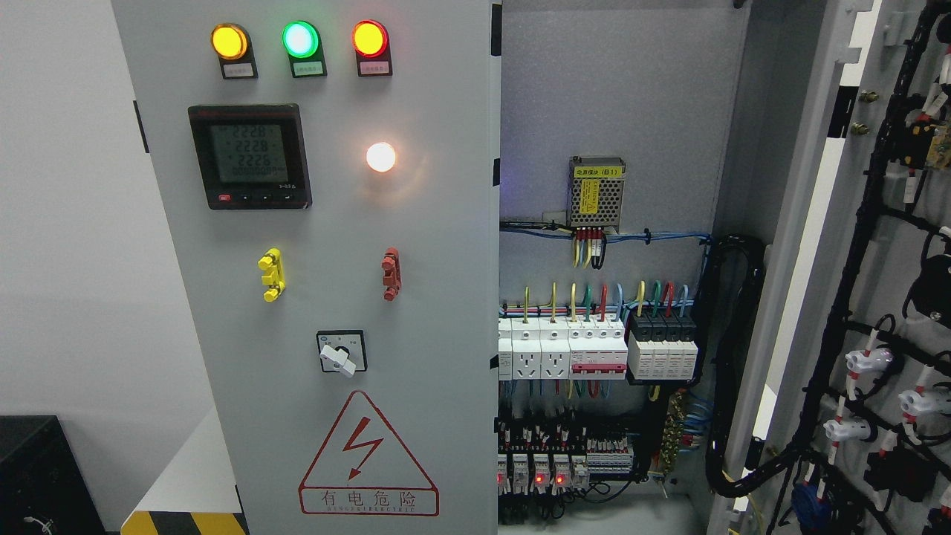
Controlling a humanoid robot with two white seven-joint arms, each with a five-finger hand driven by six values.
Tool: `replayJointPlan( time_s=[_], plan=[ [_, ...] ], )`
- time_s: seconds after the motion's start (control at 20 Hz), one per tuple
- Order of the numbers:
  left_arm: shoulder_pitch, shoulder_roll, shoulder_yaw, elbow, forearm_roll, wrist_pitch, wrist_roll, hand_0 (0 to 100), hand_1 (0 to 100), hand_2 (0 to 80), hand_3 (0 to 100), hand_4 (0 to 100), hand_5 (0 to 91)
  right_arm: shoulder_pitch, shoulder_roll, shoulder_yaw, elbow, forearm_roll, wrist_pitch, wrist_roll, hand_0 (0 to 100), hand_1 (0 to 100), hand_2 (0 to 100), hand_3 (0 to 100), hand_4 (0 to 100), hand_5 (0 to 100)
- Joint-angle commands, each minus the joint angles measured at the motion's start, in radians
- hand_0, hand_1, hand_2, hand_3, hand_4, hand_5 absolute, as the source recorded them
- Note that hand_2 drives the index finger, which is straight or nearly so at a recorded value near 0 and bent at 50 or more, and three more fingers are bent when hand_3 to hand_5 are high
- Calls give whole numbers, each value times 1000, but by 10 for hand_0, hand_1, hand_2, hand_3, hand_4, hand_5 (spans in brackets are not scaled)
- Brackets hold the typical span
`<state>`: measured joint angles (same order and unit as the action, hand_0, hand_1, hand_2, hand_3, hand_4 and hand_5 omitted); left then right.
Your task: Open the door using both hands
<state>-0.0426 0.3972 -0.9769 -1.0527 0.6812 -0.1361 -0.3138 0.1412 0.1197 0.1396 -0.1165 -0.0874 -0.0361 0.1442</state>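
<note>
1. While the head view takes in the whole front of the grey electrical cabinet [312,297], neither robot hand nor arm shows in it, so the state of the fingers cannot be told and no place can be set against them.
2. The left door [438,297] is shut and faces the camera; it carries a yellow lamp [229,41], a green lamp [300,39] and a red lamp [369,38] along its top, all lit.
3. Below them sit a black meter [250,156] and a glowing white lamp [381,157].
4. Lower down are a yellow handle [272,274], a red handle [391,273], a rotary switch [341,353] and a red warning triangle [368,457].
5. The right door [854,297] stands swung open at the right edge, its inner face strung with black cables [839,312].
6. Between the doors the interior shows a power supply [596,192], white breakers [565,349] and coloured wires [594,293].
</note>
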Motion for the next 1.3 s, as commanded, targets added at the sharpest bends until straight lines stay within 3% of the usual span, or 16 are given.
replayJointPlan(
  time_s=[0.0,0.3,0.5,0.55,0.65,0.8,0.9,1.05,1.25],
  plan=[
    [93,-184,211,761,-58,-43,1,120,556,0,0,0,0,0,0,0,0,0,1,0,72,137,0,0,0,0],
    [115,-294,357,985,-57,-53,9,120,556,0,0,0,0,0,0,0,0,0,1,0,72,137,0,0,0,0],
    [156,-319,423,999,-60,-53,28,120,556,0,0,0,0,0,0,0,0,0,1,0,72,137,0,0,0,0],
    [156,-334,481,1008,-69,-51,30,120,556,0,0,0,0,0,0,0,0,-2,1,0,72,137,0,0,0,0],
    [153,-345,657,1022,-202,-51,30,120,556,0,0,0,0,0,0,0,-2,-2,-1,0,72,137,0,0,0,0],
    [151,-351,838,1024,-515,-51,32,120,556,0,0,0,0,5,0,-2,-52,-5,-1,0,72,137,0,0,0,0],
    [151,-366,947,1017,-633,-51,42,120,556,0,0,0,0,26,-5,-2,-162,-5,-1,0,72,137,0,0,0,0],
    [153,-389,1076,1016,-736,-51,103,120,556,0,0,0,0,67,-31,-3,-349,-5,-1,-2,72,137,0,0,0,0],
    [156,-423,1149,1020,-750,-51,128,120,556,0,0,0,0,84,-77,-2,-509,-5,-1,-2,72,137,0,0,0,0]
  ],
)
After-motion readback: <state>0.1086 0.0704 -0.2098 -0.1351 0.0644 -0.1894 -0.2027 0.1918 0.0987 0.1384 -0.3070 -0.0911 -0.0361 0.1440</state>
